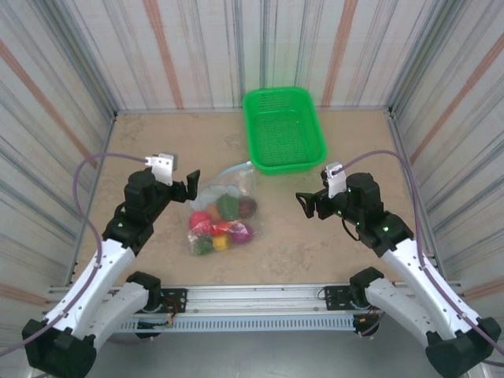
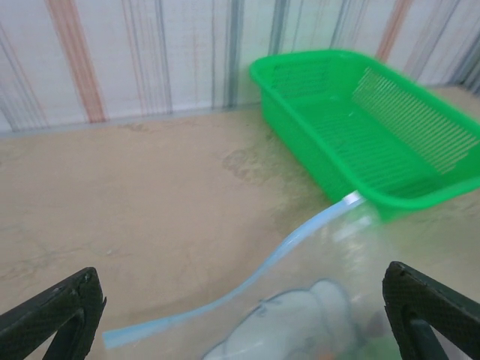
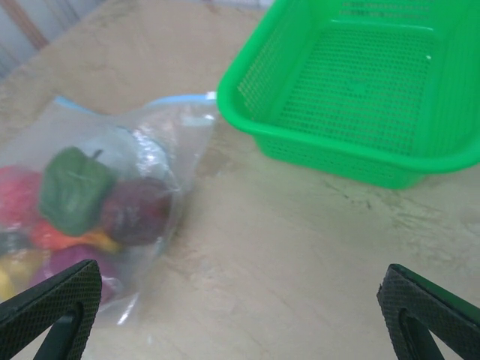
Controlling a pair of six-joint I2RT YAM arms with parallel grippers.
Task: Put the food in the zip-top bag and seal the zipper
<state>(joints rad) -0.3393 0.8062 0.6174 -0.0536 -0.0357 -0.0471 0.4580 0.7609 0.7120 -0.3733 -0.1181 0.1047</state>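
The zipper curves from beside the green basket toward the widely spread left hand

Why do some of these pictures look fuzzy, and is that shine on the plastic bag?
Top external view: even light, soft shadows, everything sharp. Left wrist view: the zip-top bag near the lens is blurred, the green basket clearer. Right wrist view: glare whitens the bag's plastic over the food.

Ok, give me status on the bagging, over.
Left hand open, empty, beside clear crinkly plastic bag; right hand open, empty. Small colourful toy fruits and vegetables inside bag. Pale blue zipper strip reaches green mesh basket; seal unclear.
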